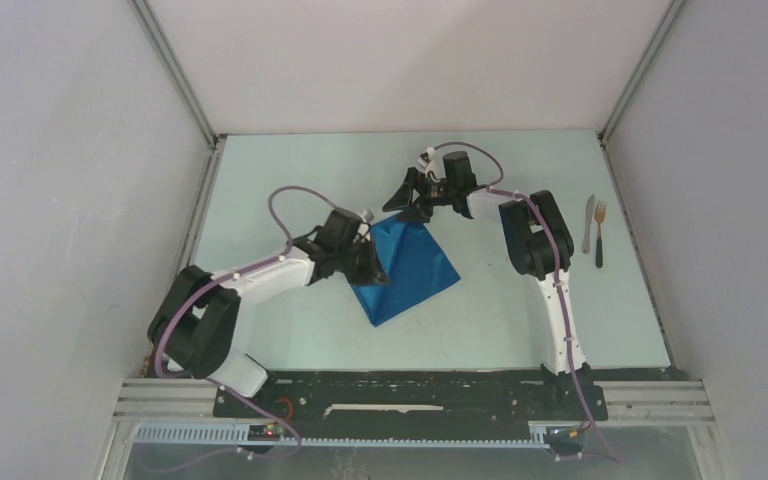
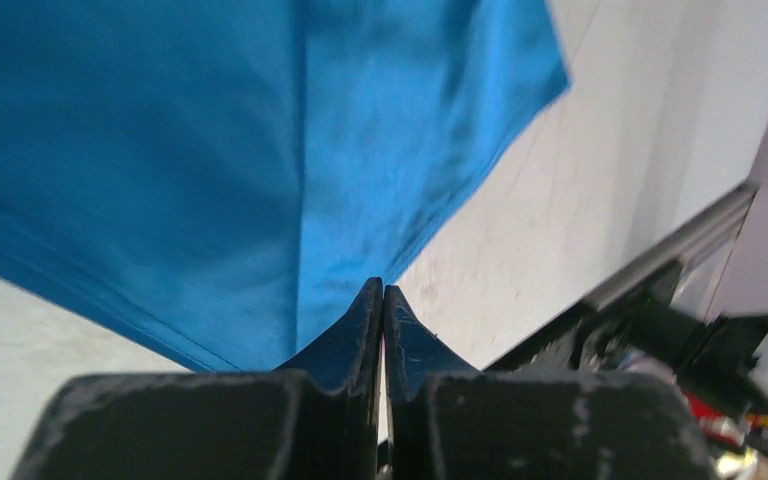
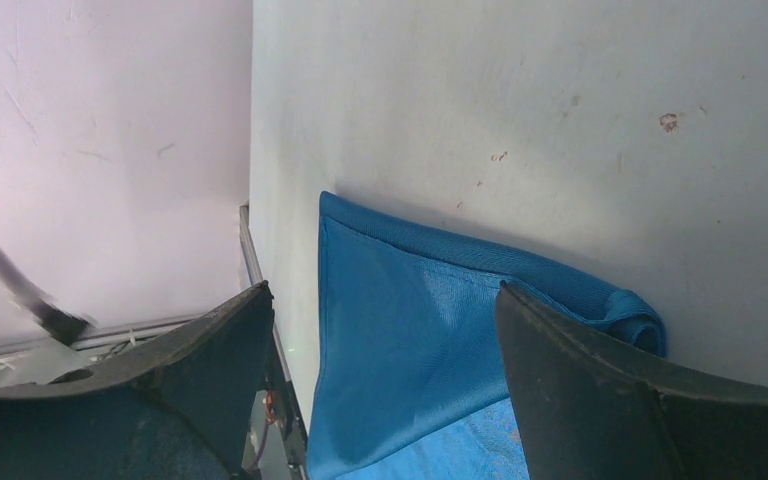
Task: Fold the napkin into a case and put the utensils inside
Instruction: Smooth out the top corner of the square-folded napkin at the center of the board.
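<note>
The bright blue napkin [image 1: 412, 262] lies mid-table, folded into a pointed kite shape, not a narrow case. My left gripper [image 1: 370, 266] is at its left edge. In the left wrist view the jaws [image 2: 382, 290] are shut tip to tip, with no cloth showing between them, and the napkin [image 2: 210, 170] spreads just beyond them. My right gripper [image 1: 412, 203] hovers open over the napkin's far corner. Its wrist view [image 3: 382, 292] shows the napkin [image 3: 410, 340] between the wide-spread fingers, with a rolled edge [image 3: 635, 325]. The silvery knife [image 1: 588, 222] and the dark-handled fork [image 1: 600, 233] lie side by side at the right.
White enclosure walls stand on three sides, with metal rails along the table's left [image 1: 198, 210] and right [image 1: 632, 215] edges. The arms' base rail [image 1: 400, 395] runs along the near edge. The utensils lie close to the right wall.
</note>
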Controlling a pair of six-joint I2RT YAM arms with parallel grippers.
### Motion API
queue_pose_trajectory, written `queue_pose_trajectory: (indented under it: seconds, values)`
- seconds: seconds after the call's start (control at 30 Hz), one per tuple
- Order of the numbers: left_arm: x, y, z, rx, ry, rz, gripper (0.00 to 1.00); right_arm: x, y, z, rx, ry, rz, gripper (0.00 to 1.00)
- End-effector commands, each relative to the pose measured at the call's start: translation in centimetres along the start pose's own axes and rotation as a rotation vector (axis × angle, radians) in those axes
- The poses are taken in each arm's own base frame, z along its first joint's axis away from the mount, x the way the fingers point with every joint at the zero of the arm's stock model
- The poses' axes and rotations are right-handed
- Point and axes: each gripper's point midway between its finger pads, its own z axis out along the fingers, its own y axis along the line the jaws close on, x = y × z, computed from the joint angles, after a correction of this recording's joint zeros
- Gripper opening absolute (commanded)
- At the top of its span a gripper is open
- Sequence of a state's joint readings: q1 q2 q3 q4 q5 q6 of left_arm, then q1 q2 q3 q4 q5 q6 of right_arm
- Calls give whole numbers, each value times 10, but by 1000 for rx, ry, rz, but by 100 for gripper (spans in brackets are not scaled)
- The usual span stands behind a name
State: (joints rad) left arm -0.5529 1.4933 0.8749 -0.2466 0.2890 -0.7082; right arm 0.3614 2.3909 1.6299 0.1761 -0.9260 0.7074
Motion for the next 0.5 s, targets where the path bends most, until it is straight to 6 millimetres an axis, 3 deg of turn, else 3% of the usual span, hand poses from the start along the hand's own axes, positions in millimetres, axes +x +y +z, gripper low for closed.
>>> queue_pose_trajectory:
  seconds: [0.0,0.17,0.47]
  values:
    - [31,-23,12,112,94,49,5,-7,7,1,-7,-4,-39,89]
    - [50,-3,22,72,149,41,1,-7,8,-1,-3,-7,-47,89]
    - [46,12,19,108,101,-36,0,-6,9,-1,2,-6,-53,89]
